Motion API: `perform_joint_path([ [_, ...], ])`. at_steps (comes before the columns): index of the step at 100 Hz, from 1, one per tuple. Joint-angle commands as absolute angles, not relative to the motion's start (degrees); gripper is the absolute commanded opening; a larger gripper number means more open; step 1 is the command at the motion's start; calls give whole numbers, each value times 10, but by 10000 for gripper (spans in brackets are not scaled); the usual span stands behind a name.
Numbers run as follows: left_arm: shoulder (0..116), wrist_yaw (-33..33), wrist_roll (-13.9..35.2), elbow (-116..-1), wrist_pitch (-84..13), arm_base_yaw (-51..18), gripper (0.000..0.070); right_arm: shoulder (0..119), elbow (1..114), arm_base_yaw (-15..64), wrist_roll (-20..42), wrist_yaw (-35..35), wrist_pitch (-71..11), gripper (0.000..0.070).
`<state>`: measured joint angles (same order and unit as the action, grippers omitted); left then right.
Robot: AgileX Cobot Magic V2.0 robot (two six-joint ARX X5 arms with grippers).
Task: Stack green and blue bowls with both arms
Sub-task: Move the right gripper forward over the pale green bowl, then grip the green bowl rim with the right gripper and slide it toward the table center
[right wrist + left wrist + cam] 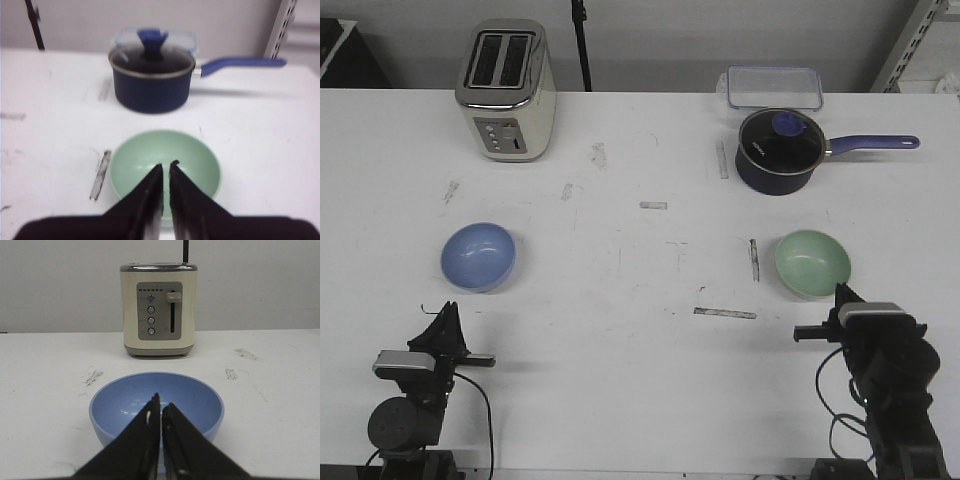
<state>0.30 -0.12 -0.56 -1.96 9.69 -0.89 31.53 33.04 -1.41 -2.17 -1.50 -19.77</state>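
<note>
The blue bowl (478, 256) sits on the white table at the left; it also shows in the left wrist view (130, 400). The green bowl (812, 263) sits at the right; it also shows in the right wrist view (145, 152). My left gripper (447, 312) is shut and empty, near the table's front edge, short of the blue bowl; in its wrist view (160, 402) the jaws are together. My right gripper (841, 292) is shut and empty, just short of the green bowl's near rim, jaws nearly together in its wrist view (166, 166).
A cream toaster (506, 90) stands at the back left. A dark navy saucepan (778, 150) with a lid and purple handle stands at the back right, with a clear plastic container (773, 87) behind it. Tape strips mark the table (640, 330).
</note>
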Motion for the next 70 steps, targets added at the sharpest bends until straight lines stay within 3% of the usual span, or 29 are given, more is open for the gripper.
perform_joint_path([
  [1,2,-2,-8,-7,104,-8,1,362,361,-17,-24,-15,-202,14],
  [34,2,-2,-8,-7,103,-8,1,561,527,-22,-24,-15,-279,14],
  [70,2,-2,-8,-7,104,-8,1,759,734,-75,57,-28,-484,15],
])
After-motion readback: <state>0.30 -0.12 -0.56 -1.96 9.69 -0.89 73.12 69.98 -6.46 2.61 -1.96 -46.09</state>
